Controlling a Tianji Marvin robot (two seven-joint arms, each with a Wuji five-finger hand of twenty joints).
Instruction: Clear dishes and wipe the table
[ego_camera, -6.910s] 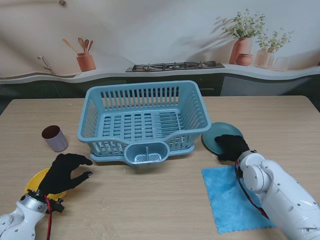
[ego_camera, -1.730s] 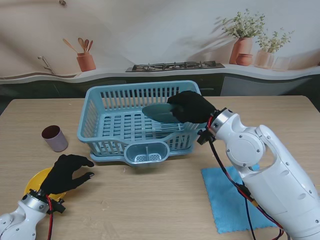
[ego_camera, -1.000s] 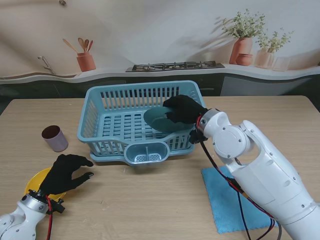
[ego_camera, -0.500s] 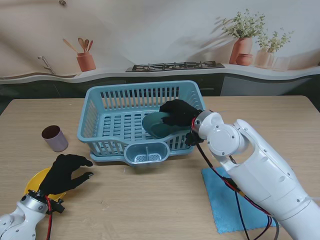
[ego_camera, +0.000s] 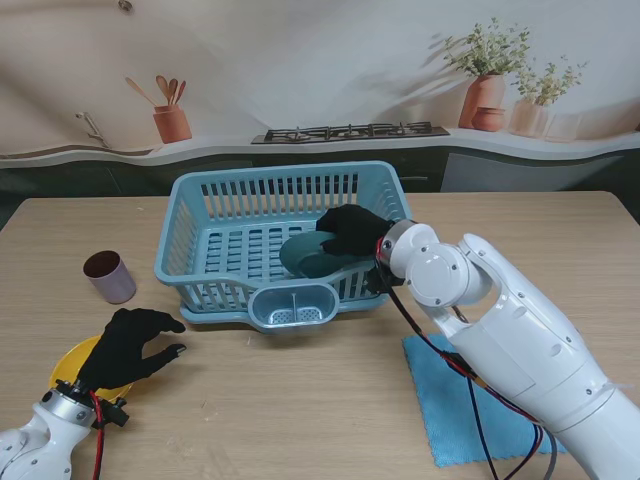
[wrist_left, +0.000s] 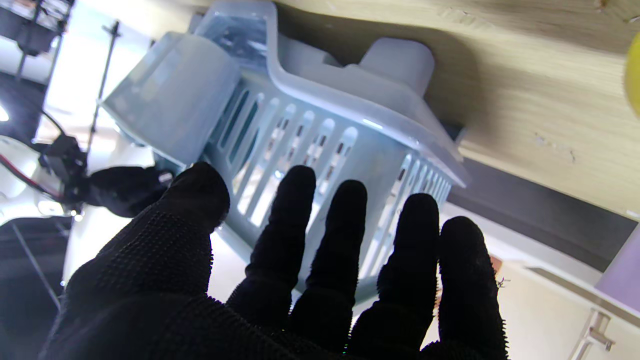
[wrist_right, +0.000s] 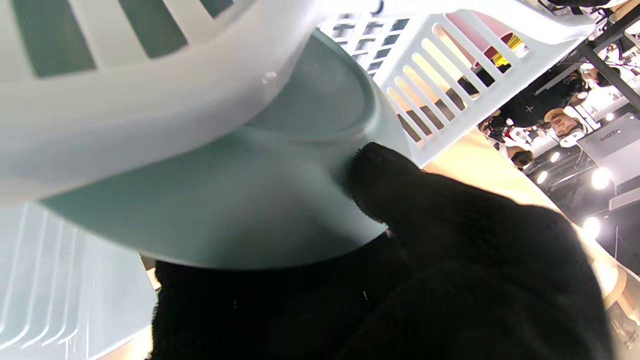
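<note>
No words, brands or numbers can be read with certainty in any view; the right wrist view shows only a blurred yellow label (wrist_right: 501, 45) and mirrored, illegible marks on a grey box (wrist_right: 612, 142).

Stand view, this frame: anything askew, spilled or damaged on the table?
Nothing stands out. The right hand holds the teal plate tilted inside the blue rack, as expected mid-placement. The cup stands upright, the cloth lies flat, and the left hand hovers open over the yellow plate.
</note>
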